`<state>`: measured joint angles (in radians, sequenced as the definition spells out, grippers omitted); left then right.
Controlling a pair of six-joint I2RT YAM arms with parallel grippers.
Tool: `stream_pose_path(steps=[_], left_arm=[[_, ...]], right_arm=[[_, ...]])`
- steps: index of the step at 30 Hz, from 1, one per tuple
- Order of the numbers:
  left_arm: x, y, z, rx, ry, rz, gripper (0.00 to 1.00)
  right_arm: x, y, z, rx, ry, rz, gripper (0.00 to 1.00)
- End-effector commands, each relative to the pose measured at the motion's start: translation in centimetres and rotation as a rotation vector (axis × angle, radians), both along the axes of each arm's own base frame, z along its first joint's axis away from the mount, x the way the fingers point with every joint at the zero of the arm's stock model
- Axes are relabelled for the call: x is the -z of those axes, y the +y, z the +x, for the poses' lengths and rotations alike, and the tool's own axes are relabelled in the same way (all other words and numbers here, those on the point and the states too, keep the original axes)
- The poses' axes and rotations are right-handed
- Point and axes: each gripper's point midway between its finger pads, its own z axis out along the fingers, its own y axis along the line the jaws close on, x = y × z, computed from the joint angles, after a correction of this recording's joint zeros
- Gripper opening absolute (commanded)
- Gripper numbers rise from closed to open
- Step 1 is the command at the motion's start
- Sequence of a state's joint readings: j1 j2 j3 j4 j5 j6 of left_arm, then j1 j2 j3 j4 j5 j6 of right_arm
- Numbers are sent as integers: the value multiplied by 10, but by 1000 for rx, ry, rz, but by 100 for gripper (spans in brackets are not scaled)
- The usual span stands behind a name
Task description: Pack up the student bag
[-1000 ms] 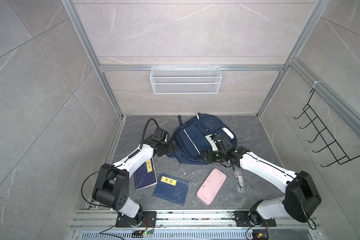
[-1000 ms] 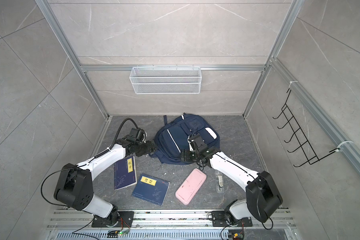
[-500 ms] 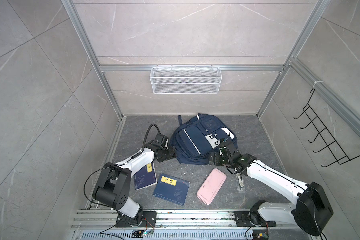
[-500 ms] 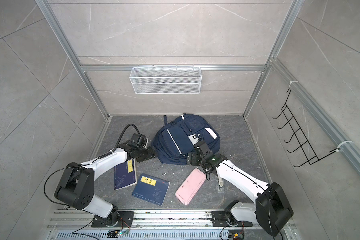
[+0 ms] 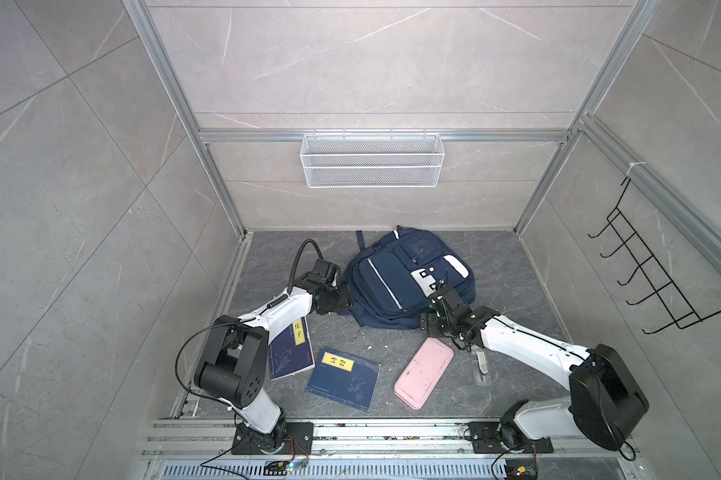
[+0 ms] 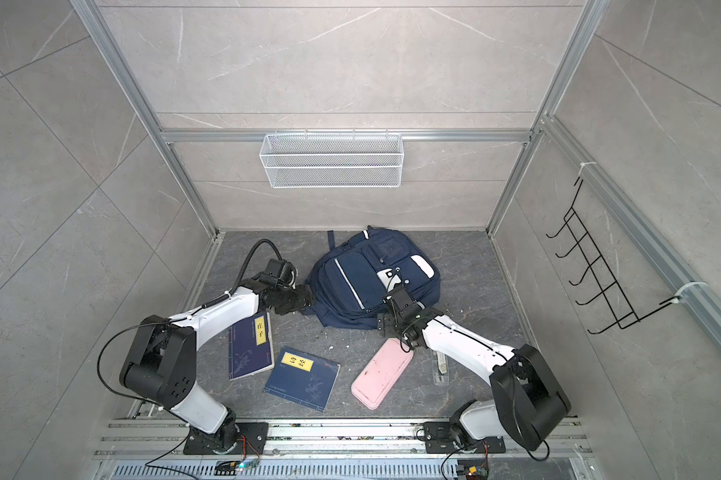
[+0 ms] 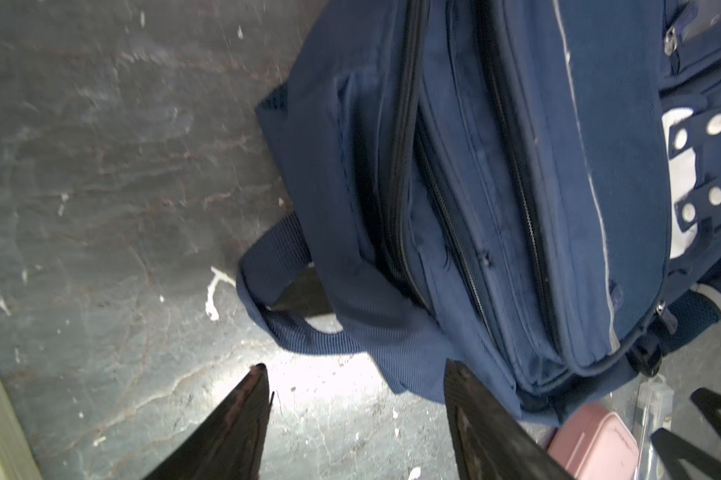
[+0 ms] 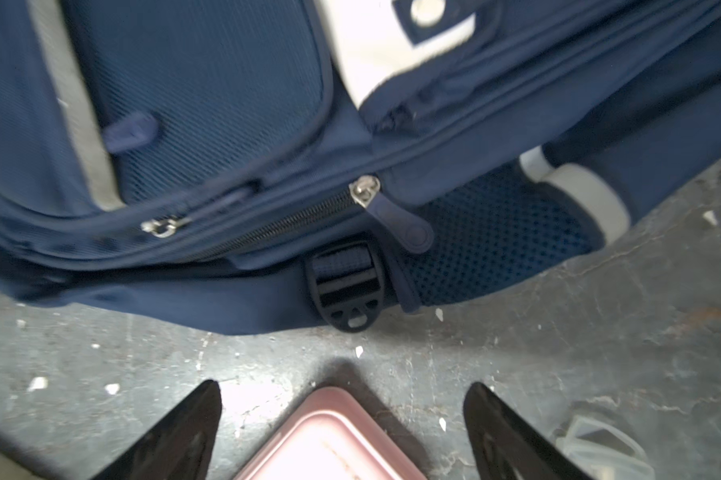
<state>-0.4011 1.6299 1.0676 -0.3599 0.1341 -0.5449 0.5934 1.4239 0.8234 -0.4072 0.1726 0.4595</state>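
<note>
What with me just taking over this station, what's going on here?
Two robot arms are working at a navy backpack lying on the floor. The left gripper is open beside its strap, the right gripper open at its near edge, above the pink case; neither holds anything. The books and case lie outside the backpack.

A: What's ahead of the right claw (image 8: 344,384)?
B: The student bag (image 8: 226,83), its zipper pull (image 8: 396,220) just beside a black buckle (image 8: 346,286).
A: And between the spread fingers (image 8: 176,436)?
B: A pink case (image 8: 329,440) corner, lying on the grey worktop (image 8: 558,332).
</note>
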Motion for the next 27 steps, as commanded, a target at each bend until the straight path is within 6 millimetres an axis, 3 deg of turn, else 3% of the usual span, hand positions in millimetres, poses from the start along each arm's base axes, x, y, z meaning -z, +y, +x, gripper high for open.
stream_pose_path(steps=[1,6,11,20,27], left_arm=[[-9,5,18,-12,-32,12,72],[-6,9,36,-40,-32,3,74],[11,13,49,-65,6,-17,74],[39,15,51,-81,70,-46,72],[52,20,44,-97,103,-45,53]], right_arm=[[12,-1,-1,-23,35,-36,95],[19,8,10,-36,54,-42,97],[34,15,18,-47,79,-47,98],[44,14,30,-43,71,-98,99],[42,7,35,-11,29,-119,99]])
